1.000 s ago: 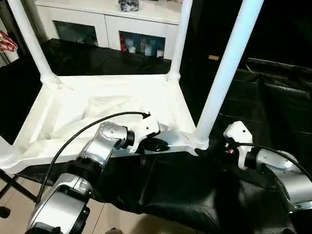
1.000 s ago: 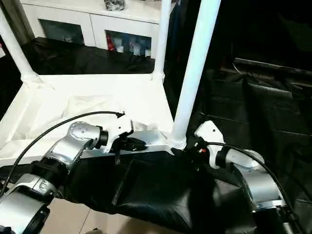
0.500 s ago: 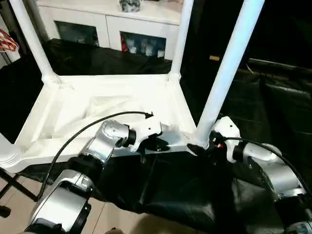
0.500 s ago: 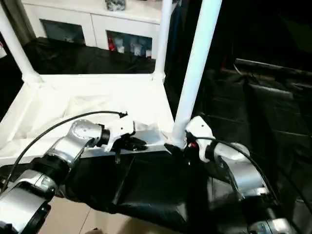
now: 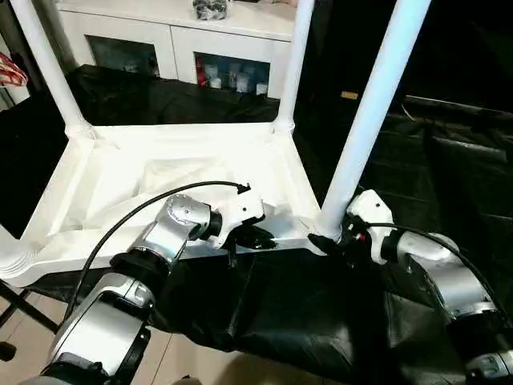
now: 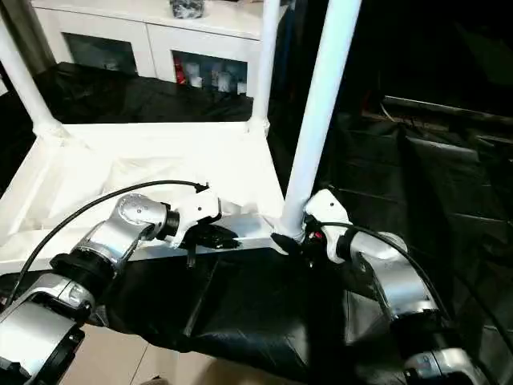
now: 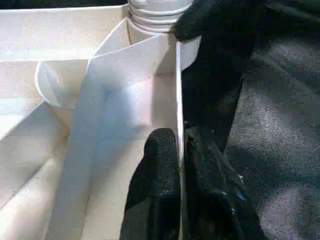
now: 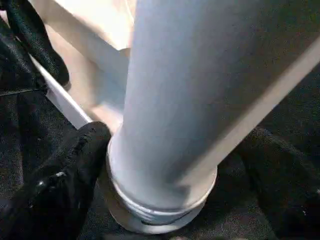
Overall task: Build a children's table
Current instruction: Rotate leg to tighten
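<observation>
Children's table (image 5: 160, 172) lies upside down on black-draped counter (image 5: 304, 313), legs pointing up. Left tool (image 7: 180, 150) clenched on thin near rim wall – one finger each side (left wrist view). Right tool (image 8: 165, 165) straddles base of near right leg (image 5: 370, 120) at its corner socket; fingers spread either side, not yet closed, we judge. Leg axis upright, rising straight from between right tool's fingers – right arm nearer; left steadies top.
</observation>
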Tool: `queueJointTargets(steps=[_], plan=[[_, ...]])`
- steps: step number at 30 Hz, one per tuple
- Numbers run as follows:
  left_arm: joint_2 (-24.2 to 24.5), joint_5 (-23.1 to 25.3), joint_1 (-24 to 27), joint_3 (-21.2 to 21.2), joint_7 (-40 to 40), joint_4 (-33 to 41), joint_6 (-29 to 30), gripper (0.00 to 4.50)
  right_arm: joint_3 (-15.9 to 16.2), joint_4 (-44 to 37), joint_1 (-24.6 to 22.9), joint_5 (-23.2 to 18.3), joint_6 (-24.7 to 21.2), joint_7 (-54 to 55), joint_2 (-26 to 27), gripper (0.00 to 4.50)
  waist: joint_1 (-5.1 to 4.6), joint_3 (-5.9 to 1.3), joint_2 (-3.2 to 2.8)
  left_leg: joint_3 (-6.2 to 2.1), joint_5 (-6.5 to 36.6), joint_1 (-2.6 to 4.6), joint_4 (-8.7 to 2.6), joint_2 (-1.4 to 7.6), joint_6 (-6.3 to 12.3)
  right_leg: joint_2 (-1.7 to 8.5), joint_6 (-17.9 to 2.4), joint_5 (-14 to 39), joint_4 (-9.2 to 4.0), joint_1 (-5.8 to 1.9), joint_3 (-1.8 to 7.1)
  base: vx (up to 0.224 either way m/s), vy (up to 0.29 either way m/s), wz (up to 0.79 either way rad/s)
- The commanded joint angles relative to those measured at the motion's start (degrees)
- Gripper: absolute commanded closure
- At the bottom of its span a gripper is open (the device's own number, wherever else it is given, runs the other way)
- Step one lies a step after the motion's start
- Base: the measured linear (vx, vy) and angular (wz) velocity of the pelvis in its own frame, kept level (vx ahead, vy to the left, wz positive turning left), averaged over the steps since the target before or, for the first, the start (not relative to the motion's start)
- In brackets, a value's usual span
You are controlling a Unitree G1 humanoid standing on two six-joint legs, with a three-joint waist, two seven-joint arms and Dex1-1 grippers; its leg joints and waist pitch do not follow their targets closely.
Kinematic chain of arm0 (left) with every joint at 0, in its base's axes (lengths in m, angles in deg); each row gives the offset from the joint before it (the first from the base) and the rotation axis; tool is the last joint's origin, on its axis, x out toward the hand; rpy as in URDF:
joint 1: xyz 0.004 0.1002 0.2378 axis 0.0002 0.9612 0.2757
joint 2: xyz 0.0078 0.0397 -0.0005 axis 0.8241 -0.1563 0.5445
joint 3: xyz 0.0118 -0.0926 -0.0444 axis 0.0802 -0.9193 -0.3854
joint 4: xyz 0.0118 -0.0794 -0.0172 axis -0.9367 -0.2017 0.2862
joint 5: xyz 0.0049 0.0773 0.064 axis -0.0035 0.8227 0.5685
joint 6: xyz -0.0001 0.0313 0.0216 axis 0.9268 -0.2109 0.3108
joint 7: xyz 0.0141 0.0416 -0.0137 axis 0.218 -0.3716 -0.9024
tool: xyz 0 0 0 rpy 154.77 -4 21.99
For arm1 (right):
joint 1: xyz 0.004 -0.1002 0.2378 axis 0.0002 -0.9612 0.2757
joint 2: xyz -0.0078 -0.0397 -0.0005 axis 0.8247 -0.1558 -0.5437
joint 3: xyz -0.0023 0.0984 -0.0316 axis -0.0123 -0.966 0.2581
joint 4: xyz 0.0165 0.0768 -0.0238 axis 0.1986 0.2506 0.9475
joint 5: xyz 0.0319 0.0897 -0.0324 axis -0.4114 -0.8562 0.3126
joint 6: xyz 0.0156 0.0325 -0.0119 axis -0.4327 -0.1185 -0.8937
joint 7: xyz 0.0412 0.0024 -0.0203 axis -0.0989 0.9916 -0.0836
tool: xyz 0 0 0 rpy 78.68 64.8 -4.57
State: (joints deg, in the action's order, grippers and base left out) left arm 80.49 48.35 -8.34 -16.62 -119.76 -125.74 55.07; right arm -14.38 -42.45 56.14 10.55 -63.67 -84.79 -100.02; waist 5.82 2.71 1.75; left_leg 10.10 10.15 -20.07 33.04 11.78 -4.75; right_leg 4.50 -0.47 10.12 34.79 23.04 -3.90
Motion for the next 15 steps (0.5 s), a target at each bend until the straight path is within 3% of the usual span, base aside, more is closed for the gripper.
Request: queueJointTargets(steps=[1, 4, 6, 9, 10, 15], plan=[[0.66, 1.74, 0.82, 1.58, -0.25, -2.34, 1.49, 4.47, -0.02, 1.02, 0.96, -0.20, -0.36, -0.49, 0.09, 0.29, 0.18, -3.08, 0.50, -0.29, 15.29, 0.02, -3.83, 1.16, 1.82, 3.72, -9.62, 19.40, -5.17, -2.73, 2.40, 0.000, 0.000, 0.00], [0.72, 1.69, 0.79, 1.55, -0.54, -2.62, 1.17, 4.48, -0.20, 2.47, 1.79, -0.65, -0.41, -0.59, 0.90, 0.36, 0.19, -3.10, 0.32, -0.31, 15.55, 0.07, -3.85, 1.22, 1.68, 3.78, -9.82, 19.65, -5.22, -2.66, 2.42, 0.000, 0.000, 0.00], [0.80, 1.61, 0.91, 1.50, -0.67, -2.65, 0.88, 4.50, -0.36, 3.19, 2.14, -0.90, -0.26, -1.06, 1.41, 0.79, 0.21, -3.12, 0.36, -0.35, 15.40, 0.03, -3.90, 1.25, 1.71, 3.81, -9.88, 19.51, -5.16, -2.72, 2.38, 0.000, 0.000, 0.00], [1.02, 1.48, 1.22, 1.44, -1.03, -2.27, 0.77, 4.50, -0.15, 3.68, 2.35, -1.02, -0.25, -1.78, 1.70, 0.87, 0.10, -3.07, 0.36, -0.35, 15.70, 0.07, -3.95, 1.29, 1.66, 3.72, -9.97, 19.42, -5.15, -2.67, 2.37, 0.000, 0.000, 0.00], [1.16, 1.45, 1.35, 1.36, -1.29, -2.12, 0.76, 4.50, -0.16, 4.12, 2.46, -1.21, -0.24, -2.18, 1.93, 1.14, 0.06, -3.09, 0.36, -0.36, 15.79, -0.01, -3.94, 1.26, 1.68, 3.78, -10.05, 19.55, -5.15, -2.73, 2.38, 0.000, 0.000, 0.00], [1.92, 0.95, 1.92, 0.81, -1.99, -1.17, 0.93, 4.50, -0.61, 5.77, 3.12, -1.69, 0.06, -2.42, 2.88, 1.45, -0.16, -3.06, 0.37, -0.44, 15.95, -0.04, -4.03, 1.29, 1.55, 3.86, -10.00, 20.31, -5.13, -2.67, 2.35, 0.000, 0.000, 0.00]])
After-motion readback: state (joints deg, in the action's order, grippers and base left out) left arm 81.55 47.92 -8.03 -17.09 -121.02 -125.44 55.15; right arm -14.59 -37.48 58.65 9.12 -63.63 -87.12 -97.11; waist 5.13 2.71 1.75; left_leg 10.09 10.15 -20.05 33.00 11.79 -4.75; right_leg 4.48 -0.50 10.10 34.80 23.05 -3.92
